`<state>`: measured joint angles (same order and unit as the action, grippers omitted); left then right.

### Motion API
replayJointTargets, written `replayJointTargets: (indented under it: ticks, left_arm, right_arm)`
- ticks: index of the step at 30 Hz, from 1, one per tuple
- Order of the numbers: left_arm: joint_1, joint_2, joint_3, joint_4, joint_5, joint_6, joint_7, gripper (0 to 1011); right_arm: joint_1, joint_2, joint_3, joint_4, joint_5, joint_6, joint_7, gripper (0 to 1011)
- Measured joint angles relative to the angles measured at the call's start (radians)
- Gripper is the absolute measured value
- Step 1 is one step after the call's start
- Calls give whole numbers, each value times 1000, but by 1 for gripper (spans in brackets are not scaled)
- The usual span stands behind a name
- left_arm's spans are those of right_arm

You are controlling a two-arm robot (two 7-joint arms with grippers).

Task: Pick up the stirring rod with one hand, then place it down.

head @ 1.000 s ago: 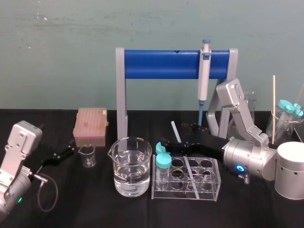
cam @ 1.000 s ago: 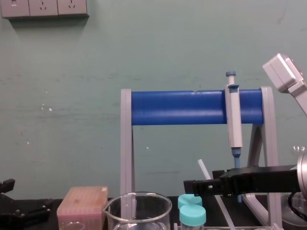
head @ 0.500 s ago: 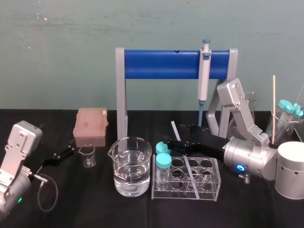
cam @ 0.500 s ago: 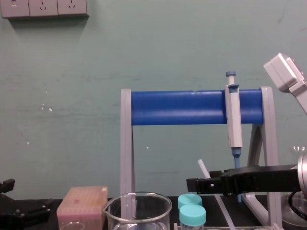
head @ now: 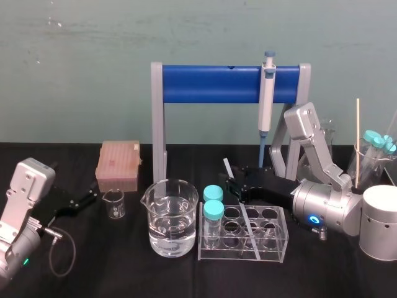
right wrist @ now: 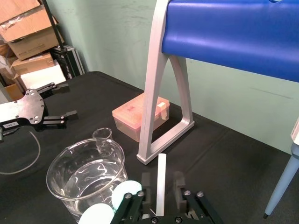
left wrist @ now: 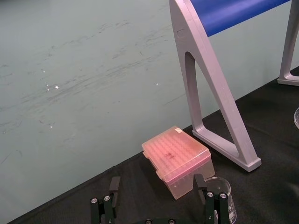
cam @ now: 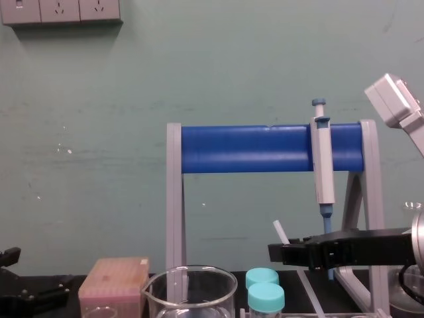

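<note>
— Our right gripper point(head: 234, 185) sits just behind the tube rack point(head: 273, 248). Its fingers point(right wrist: 146, 183) are spread to either side of the stirring rod point(right wrist: 161, 179), with a sliver of gap on each side, so nothing is clamped.

— Where does the rod lie?

— It leans with its lower end in the rack and its upper end slanting up toward the blue stand point(head: 211, 85).

— How do we expect it to handle?

— We judge it light, stiff and smooth, so likely slippery, and brittle if it's glass. We'd take it on the free stretch above the rack with the flat pads square across it and a modest squeeze. Then we'd draw it out along its own lean so it doesn't lever against the rack.

— And our other arm?

— Our left gripper point(head: 84, 200) is parked far left beside the small beaker point(head: 114, 203), with its fingers apart.
</note>
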<state>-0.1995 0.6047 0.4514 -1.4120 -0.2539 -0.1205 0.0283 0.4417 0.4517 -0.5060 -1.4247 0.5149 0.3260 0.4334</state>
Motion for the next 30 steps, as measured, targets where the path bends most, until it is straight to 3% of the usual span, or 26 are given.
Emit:
replayJointTargets:
  ticks: [6,9,20,25,30]
  left_arm:
    - [0,0,0,0,0,0,0,1000]
    - [0,0,0,0,0,0,0,1000]
    - [0,0,0,0,0,0,0,1000]
    - [0,0,0,0,0,0,0,1000]
    - [0,0,0,0,0,0,0,1000]
  right_arm:
    - [0,0,0,0,1,0,0,127]
    - [0,0,0,0,1,0,0,72]
    - [-9,-4,9,-1,7,-22,2,72]
    - [-36,-11,28,-7,21,-101,14,72]
    - [-76,-1,37,-19,9,-226,46,72]
